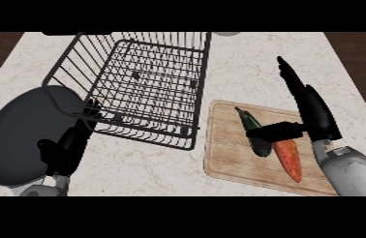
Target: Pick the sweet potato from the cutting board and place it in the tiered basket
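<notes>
Sweet potato (288,159) lies on the cutting board (232,157) at lower right, beside a dark vegetable (255,134). Right hand (309,111) is open above it, thumb reaching across, poised for grasping. Left hand (69,147) rests open at lower left. Basket (143,82) waits at upper centre.

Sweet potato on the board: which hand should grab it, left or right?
The right hand. It hangs open right over the cutting board, its thumb reaching toward the orange sweet potato. The left hand is far off, past the tiered basket.

A dark cucumber (254,131) (lying slantwise) beside a sweet potato.
</notes>
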`<state>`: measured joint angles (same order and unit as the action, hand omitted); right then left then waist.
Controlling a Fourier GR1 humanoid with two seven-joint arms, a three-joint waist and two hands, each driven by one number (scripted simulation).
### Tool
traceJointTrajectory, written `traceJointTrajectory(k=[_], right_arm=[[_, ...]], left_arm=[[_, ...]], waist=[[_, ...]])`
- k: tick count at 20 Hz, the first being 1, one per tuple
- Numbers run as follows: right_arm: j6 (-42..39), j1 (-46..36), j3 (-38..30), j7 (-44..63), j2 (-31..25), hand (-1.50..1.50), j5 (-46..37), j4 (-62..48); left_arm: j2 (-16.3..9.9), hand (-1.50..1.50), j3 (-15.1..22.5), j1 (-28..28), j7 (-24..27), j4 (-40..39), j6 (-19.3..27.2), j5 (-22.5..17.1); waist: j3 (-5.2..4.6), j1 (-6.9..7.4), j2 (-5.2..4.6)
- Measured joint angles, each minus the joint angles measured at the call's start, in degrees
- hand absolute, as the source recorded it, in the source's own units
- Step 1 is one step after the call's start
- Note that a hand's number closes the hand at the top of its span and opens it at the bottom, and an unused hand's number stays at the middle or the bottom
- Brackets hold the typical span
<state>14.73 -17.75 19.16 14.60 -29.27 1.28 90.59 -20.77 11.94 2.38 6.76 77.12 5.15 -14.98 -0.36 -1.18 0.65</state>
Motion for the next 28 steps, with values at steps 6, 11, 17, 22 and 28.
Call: traceJointTrajectory(k=[6, 11, 17, 22, 28], right_arm=[[-14.25, -3.66, 6.64, 14.97, -15.12, -1.5, -6.2, 4.73], [-27.7, -7.52, 9.79, 27.92, -22.52, -1.5, -3.58, 12.38], [-34.29, -9.87, 9.87, 41.37, -24.3, -1.5, 3.49, 21.23], [-32.76, -9.5, 11.03, 45.17, -23.54, -1.5, 1.91, 24.09], [-31.43, -7.97, 13.46, 47.15, -23.72, -1.5, -3.52, 22.83]], left_arm=[[-0.16, 0.0, -0.27, -0.19, 0.42, -0.09, -0.62, -0.14], [0.18, 0.0, -0.36, 0.08, 0.27, -0.21, -0.69, -0.02], [0.71, 0.0, -0.47, 0.75, 0.2, -0.55, -1.25, 0.53], [1.27, 0.0, -0.61, 0.92, -0.27, -0.22, -0.81, 1.39], [1.95, 0.0, -1.02, 1.21, 0.47, -0.8, -0.81, 2.11]], waist=[[-0.32, -0.29, 0.26], [-0.15, -0.03, 0.1], [0.1, 0.65, -0.24], [0.13, 1.07, -0.47], [0.27, 1.24, -0.51]])
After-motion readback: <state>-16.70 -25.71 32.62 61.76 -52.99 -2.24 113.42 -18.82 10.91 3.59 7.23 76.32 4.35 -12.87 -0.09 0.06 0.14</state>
